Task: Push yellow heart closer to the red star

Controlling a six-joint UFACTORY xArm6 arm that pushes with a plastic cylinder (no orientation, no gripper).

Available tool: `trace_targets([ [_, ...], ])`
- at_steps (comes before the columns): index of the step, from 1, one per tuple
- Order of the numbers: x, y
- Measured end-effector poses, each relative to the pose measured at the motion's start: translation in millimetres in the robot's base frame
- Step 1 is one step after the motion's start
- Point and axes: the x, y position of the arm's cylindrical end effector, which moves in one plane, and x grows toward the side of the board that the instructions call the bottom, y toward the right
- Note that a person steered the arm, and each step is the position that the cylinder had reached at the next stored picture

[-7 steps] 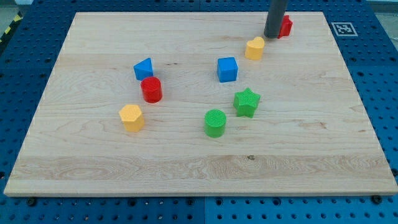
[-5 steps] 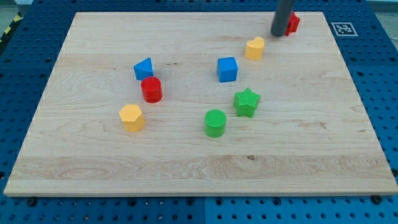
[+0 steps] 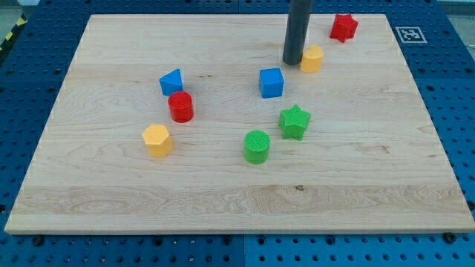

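My tip [image 3: 292, 61], a bare rod end with no fingers to part or close, sits touching the yellow heart's [image 3: 312, 58] left side. The red star [image 3: 343, 27] lies near, up-right of the heart. The blue cube [image 3: 272, 82] sits just below my tip.

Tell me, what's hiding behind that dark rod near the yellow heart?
Mostly bare wooden board. The rod's tip sits against the left side of the yellow heart, perhaps covering its edge. The strip of board behind the rod is hidden. The red star stands uncovered, up and right.
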Motion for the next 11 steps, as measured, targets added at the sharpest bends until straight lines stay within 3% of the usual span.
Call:
trace_targets([
  [2,49,7],
  [3,53,11],
  [6,23,7],
  [11,19,88],
])
